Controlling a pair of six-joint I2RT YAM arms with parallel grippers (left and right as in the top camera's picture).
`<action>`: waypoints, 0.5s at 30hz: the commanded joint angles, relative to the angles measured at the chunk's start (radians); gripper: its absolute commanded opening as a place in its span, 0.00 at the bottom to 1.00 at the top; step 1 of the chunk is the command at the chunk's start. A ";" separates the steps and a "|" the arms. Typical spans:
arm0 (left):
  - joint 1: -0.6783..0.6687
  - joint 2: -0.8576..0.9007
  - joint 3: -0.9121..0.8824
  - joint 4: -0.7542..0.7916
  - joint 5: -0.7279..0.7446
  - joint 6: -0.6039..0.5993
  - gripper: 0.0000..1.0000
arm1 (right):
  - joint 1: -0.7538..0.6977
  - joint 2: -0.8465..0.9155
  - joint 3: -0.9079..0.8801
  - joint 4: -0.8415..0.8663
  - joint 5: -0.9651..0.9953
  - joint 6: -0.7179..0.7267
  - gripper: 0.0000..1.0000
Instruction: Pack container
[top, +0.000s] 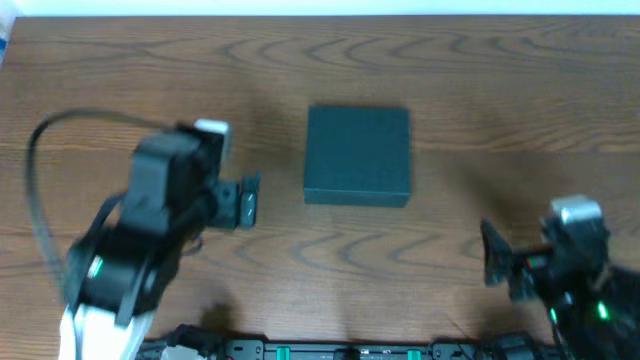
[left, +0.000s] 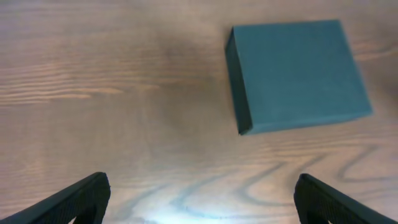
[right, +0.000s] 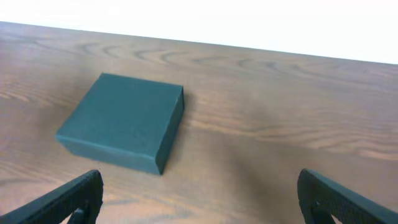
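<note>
Trouble starts over the table (top: 480, 90), where both tools hang. The left gripper (top: 247, 198) is left of centre, jaws spread wide with nothing between them. The right gripper (top: 492, 255) is toward the near right corner, just as wide and just as empty.

At about the middle of the table, lies the container (top: 357, 155), flat and square to the edges and well apart from both grippers. Its lid looks shut, and I cannot tell which side carries the hinge. Nothing to pack shows in any view.

The likely failures come from that shut lid. A fingertip pushed at the wrong side would meet the hinge and shove the whole box instead of lifting the flap. The box looks light, and on bare wood it would probably skid toward the far edge unless the other arm braces it. Pinching too hard could dent the cardboard. With both arms closing on one small target from opposite sides, they could also knock each other.

Beyond the box the table runs bare to its far edge, so nothing there would stop a slide.
</note>
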 joint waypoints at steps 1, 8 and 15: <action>0.000 -0.123 -0.068 -0.023 -0.001 -0.028 0.95 | 0.006 -0.063 0.002 -0.071 0.016 -0.005 0.99; 0.000 -0.404 -0.180 -0.032 -0.002 -0.067 0.95 | 0.006 -0.156 0.002 -0.135 -0.076 0.023 0.99; 0.001 -0.471 -0.182 -0.072 -0.003 -0.067 0.95 | 0.006 -0.158 0.002 -0.129 -0.175 0.023 0.99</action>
